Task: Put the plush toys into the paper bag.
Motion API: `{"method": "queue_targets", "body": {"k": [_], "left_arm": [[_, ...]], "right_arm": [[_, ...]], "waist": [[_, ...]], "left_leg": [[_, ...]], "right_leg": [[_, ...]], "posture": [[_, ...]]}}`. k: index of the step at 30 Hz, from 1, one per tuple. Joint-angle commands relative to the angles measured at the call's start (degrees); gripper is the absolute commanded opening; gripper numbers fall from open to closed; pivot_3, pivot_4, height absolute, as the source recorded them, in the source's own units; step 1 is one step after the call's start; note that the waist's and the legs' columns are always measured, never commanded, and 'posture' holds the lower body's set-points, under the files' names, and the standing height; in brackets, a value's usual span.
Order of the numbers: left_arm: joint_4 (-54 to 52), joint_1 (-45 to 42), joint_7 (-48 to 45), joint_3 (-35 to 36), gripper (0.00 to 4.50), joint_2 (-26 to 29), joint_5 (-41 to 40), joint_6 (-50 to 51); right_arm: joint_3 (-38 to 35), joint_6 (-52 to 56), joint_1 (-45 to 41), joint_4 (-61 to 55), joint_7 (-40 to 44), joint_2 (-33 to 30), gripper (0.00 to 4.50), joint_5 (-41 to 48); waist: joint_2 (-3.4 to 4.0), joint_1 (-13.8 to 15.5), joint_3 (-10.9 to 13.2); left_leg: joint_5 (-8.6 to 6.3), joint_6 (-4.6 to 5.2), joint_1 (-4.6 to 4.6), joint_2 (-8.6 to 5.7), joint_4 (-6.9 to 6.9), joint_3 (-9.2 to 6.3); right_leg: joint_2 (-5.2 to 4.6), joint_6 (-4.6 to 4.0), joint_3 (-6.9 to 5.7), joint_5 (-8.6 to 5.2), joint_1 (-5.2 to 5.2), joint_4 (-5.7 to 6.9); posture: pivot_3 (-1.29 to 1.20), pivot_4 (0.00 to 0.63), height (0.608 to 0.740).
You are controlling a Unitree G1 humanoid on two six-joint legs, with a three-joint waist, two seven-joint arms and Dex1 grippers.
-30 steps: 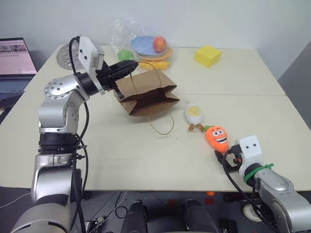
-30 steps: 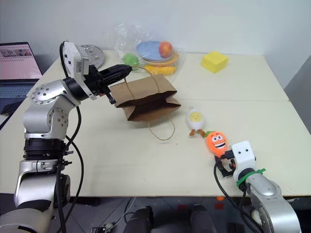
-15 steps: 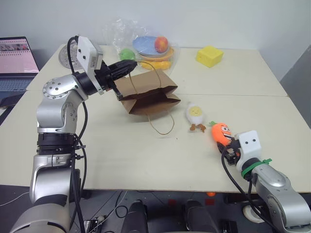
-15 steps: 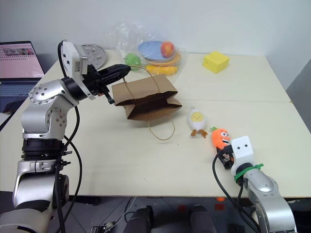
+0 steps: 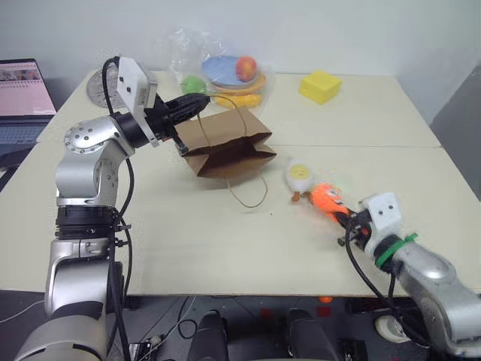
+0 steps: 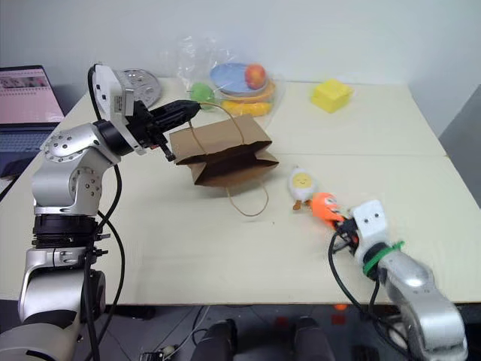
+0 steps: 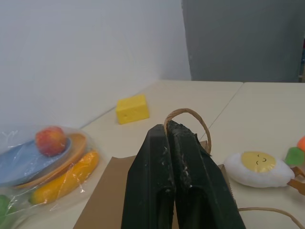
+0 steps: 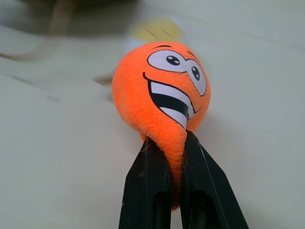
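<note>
The brown paper bag [image 5: 228, 147] lies on the table with its mouth facing me. My left gripper [image 5: 189, 107] is shut on one twisted handle [image 7: 188, 115] at the bag's top edge, holding that side up. The other handle [image 5: 248, 197] trails loose on the table. The orange carrot plush [image 8: 159, 95] is pinched by its pointed tip in my shut right gripper [image 8: 176, 157]. It is raised slightly at the right front, beside the egg plush [image 5: 300, 177]. The egg plush lies on the table just right of the bag.
A clear-wrapped plate of plastic fruit [image 5: 233, 75] stands behind the bag. A yellow block [image 5: 321, 86] sits at the back right, a round metal disc [image 5: 96, 89] at the back left, and a laptop [image 5: 26, 94] left of the table.
My right gripper shut on the carrot's tip and moved it up and left, close to the egg. The left gripper and the bag stayed put.
</note>
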Motion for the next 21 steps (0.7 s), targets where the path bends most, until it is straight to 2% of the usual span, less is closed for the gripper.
{"method": "queue_targets", "body": {"k": [1, 4, 8, 13, 21], "left_arm": [[0.2, -2.2, -0.4, 0.8, 0.0, 0.2, 0.0, -1.6], [0.1, -2.9, -0.7, 0.4, 0.0, -0.4, -0.2, -1.5], [-0.7, -3.6, -1.2, 0.2, 0.0, -0.8, -0.7, -0.6], [-3.0, -4.1, -1.3, 0.2, 0.0, -1.0, -1.7, 1.5], [-5.1, -3.8, -0.5, 0.4, 0.0, -1.5, -2.2, 3.5]], "right_arm": [[3.0, 2.8, -9.1, -0.9, 3.1, -0.3, 0.01, 5.5], [7.0, 4.8, -16.4, 3.0, -0.2, 4.2, 0.01, 5.9], [13.7, 5.8, -24.0, 11.7, -5.7, 9.9, 0.01, 0.9], [15.4, 2.9, -30.8, 22.7, -9.2, 16.6, 0.01, -2.4], [19.7, -0.5, -36.3, 32.2, -8.6, 19.2, 0.01, -7.8]], "waist": [[-0.05, 0.1, 0.0], [-0.07, 0.5, 0.0], [-0.06, 0.7, 0.0], [-0.06, 0.8, 0.0], [-0.05, 0.6, 0.0]], "left_leg": [[0.0, 0.01, 0.07, 0.02, -0.03, -0.07], [0.0, 0.01, 0.06, 0.05, -0.11, -0.19], [0.0, 0.01, -0.01, 0.02, -0.08, -0.16], [0.0, 0.0, -0.03, 0.01, -0.09, -0.17], [0.0, 0.01, -0.05, 0.01, -0.11, -0.16]], "right_leg": [[0.03, 0.0, -0.05, 0.0, 0.08, 0.0], [0.1, -0.02, -0.14, -0.01, 0.1, -0.02], [0.05, -0.03, -0.12, -0.01, 0.06, -0.05], [0.04, -0.03, -0.14, 0.0, 0.0, -0.01], [0.04, -0.04, -0.14, 0.0, -0.11, 0.16]], "posture": [[0.0, 0.15, 0.74], [0.0, 0.15, 0.74], [0.0, 0.15, 0.74], [0.0, 0.15, 0.74], [0.0, 0.15, 0.74]]}}
